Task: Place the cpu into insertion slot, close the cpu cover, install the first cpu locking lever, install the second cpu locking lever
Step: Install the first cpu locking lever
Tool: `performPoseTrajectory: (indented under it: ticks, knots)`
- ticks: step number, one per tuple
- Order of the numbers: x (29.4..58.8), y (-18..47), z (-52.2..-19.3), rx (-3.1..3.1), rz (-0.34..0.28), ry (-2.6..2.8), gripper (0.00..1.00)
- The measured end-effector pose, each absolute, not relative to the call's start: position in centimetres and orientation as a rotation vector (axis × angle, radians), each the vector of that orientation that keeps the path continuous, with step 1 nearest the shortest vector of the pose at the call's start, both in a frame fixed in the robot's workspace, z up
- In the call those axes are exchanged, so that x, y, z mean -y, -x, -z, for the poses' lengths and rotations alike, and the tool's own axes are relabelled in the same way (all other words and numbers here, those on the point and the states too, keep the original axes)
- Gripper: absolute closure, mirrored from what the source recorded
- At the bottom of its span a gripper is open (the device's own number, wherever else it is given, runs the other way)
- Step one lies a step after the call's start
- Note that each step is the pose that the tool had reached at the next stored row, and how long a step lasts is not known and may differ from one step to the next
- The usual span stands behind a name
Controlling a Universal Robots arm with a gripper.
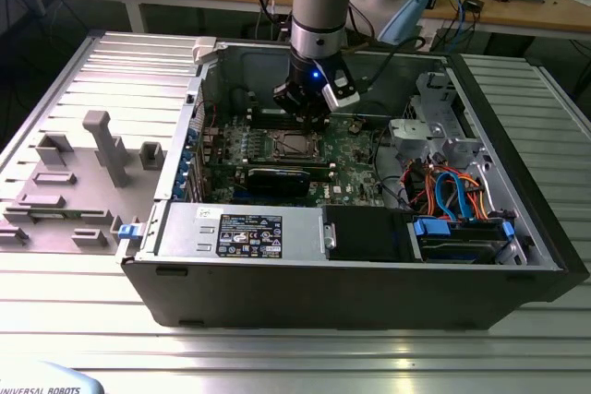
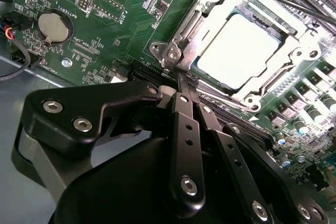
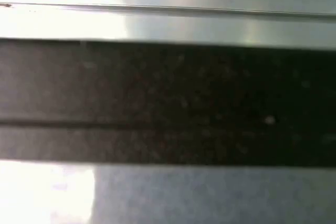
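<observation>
Inside the open computer case [image 1: 517, 228] on the table [image 1: 277, 357], one cpu [image 2: 239, 51] sits in the one insertion slot [image 2: 181, 51], one cpu cover [image 2: 262, 85] down around it. The hand [image 2: 185, 80], fingers pinched together and holding nothing, hovers just beside the slot's corner.

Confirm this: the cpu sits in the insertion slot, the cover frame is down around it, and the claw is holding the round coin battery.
Wrong about the claw. In the second wrist view its tips sit at the corner of the cpu cover, framing the seated cpu; the coin battery lies apart, untouched.
</observation>
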State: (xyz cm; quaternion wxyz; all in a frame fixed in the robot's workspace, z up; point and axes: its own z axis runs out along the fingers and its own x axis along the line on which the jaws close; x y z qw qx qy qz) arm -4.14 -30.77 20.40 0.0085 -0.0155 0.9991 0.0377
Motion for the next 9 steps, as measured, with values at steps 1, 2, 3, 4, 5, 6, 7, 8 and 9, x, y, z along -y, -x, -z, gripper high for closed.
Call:
performPoseTrajectory:
  ticks: [1, 2, 3, 4, 5, 6, 7, 8, 9]
  knots:
    - [30.77, 4.14, -20.46, -3.122, -0.118, 0.048, 0.89]
    - [30.77, 4.14, -20.5, -3.122, -0.118, 0.048, 0.89]
    - [30.77, 4.14, -20.54, -3.122, -0.118, 0.048, 0.89]
    - [30.78, 4.14, -20.56, -3.122, -0.118, 0.048, 0.89]
    - [30.77, 4.14, -20.57, -3.122, -0.118, 0.048, 0.89]
    - [30.77, 4.14, -20.58, -3.122, -0.118, 0.048, 0.89]
    - [30.77, 4.14, -20.61, -3.122, -0.118, 0.048, 0.89]
    - [30.78, 4.14, -20.62, -3.122, -0.118, 0.048, 0.89]
    - [30.77, 4.14, -20.63, -3.122, -0.118, 0.048, 0.89]
